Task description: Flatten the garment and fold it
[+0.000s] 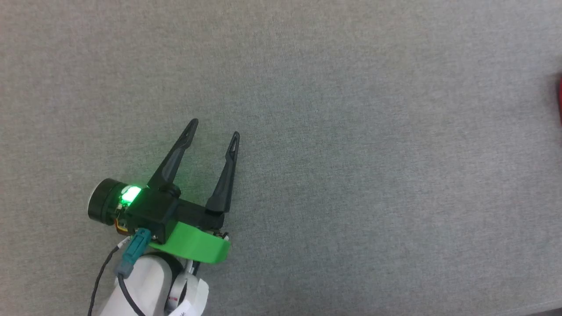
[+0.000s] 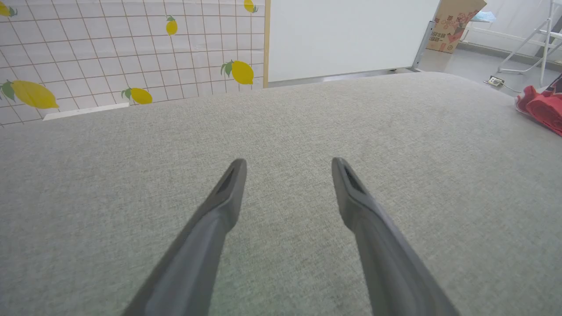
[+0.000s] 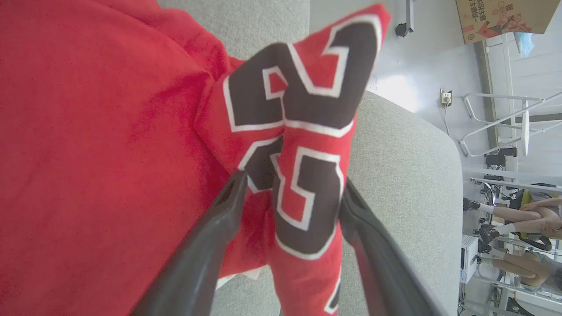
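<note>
The garment [image 3: 101, 145] is red, with a dark number outlined in white, and lies bunched on the grey cloth surface. A raised fold of it stands between the spread fingers of my right gripper [image 3: 292, 180], which is open; the fabric brushes only the right-hand finger. In the head view a sliver of the garment [image 1: 560, 98] shows at the right edge. My left gripper [image 1: 215, 128] hovers open and empty over bare surface at the lower left, far from the garment. In the left wrist view the left gripper [image 2: 287, 161] is spread, and the garment [image 2: 542, 107] lies far right.
The grey padded table [image 1: 351, 175] ends in a rounded edge [image 3: 452, 184] beside the garment. Beyond it are a lemon-patterned tiled wall [image 2: 131, 48], a white panel [image 2: 342, 35], a cardboard box [image 2: 452, 24], a white rack [image 2: 535, 39] and a seated person [image 3: 518, 219].
</note>
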You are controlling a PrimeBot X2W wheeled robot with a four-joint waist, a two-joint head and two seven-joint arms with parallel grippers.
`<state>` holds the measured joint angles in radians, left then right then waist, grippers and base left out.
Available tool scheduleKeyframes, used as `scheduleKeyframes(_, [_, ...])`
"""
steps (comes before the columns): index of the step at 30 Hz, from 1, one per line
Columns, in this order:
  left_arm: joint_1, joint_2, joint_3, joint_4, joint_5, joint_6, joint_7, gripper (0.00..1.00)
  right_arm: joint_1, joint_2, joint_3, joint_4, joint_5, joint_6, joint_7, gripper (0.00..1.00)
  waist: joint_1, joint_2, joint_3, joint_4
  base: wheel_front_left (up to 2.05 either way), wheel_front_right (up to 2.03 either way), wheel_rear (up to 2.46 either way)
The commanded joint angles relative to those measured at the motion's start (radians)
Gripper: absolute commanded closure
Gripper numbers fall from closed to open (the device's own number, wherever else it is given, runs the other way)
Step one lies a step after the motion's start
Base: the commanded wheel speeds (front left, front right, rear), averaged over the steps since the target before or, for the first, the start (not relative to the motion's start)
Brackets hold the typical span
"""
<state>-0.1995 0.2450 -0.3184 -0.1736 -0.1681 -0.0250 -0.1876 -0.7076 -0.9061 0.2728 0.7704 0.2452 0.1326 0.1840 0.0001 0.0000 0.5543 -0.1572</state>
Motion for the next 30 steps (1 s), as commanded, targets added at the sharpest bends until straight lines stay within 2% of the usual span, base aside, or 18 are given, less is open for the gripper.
scheduleKeyframes(1, [-0.012, -0.003, 0.003, 0.013, -0.010, 0.008, -0.009, 0.00, -0.026, 0.006, 0.005, 0.000, -0.006, -0.002, -0.013, 0.00, -0.0001, 0.0000, -0.048, 0.002, 0.00, 0.00, 0.00])
scheduleKeyframes(6, [0.009, -0.016, 0.011, 0.075, -0.030, 0.019, -0.032, 0.00, -0.058, 0.029, 0.032, -0.043, 0.054, -0.002, -0.026, 0.00, -0.0001, 0.0000, -0.163, 0.007, 0.00, 0.00, 0.00])
scheduleKeyframes(13, [0.050, -0.013, 0.032, 0.132, -0.051, 0.037, -0.044, 0.00, -0.090, 0.057, 0.076, -0.175, 0.173, -0.002, -0.074, 0.00, -0.0001, 0.0000, -0.317, 0.020, 0.00, 0.00, 0.00])
scheduleKeyframes(19, [0.069, 0.002, 0.052, 0.145, -0.070, 0.051, -0.018, 0.00, -0.038, 0.124, 0.068, -0.290, 0.295, -0.002, -0.133, 0.00, -0.0001, 0.0000, -0.401, 0.047, 0.00, 0.00, 0.00])
scheduleKeyframes(24, [0.096, 0.014, 0.059, 0.145, -0.081, 0.060, 0.011, 0.00, 0.061, 0.220, -0.034, -0.354, 0.377, -0.002, -0.195, 0.00, -0.0001, 0.0000, -0.447, 0.074, 0.00, 0.00, 0.00])
scheduleKeyframes(30, [0.128, 0.019, 0.083, 0.144, -0.102, 0.085, 0.029, 0.00, 0.215, 0.336, -0.149, -0.476, 0.368, -0.002, -0.246, 0.00, -0.0001, 0.0000, -0.495, 0.110, 0.00, 0.00, 0.00])
